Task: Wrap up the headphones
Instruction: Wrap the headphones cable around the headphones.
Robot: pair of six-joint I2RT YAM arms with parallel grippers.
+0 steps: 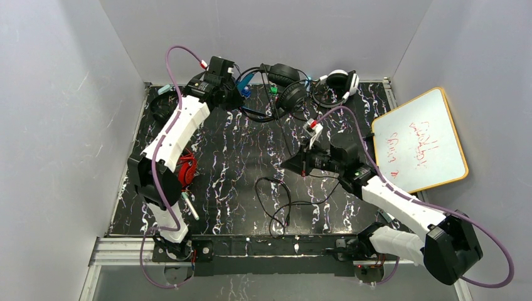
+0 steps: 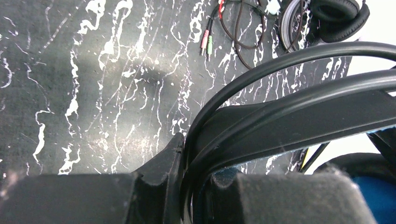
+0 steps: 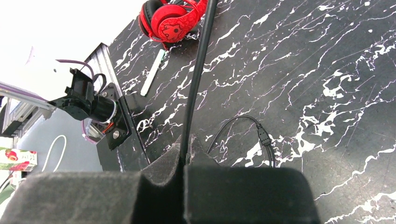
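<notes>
Right wrist: right gripper (image 3: 184,154) pinched on cable (image 3: 198,65); left gripper (image 2: 184,156) clamps headband (image 2: 299,112). Hold cable taut, wind even loops round headband, avoid snagging slack on table (image 3: 327,70)

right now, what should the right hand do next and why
Probably swing the cable toward the headband for a first wrap: the right hand is shut on the cable, the left hand grips the headband, and slack lies loose on the table.
</notes>
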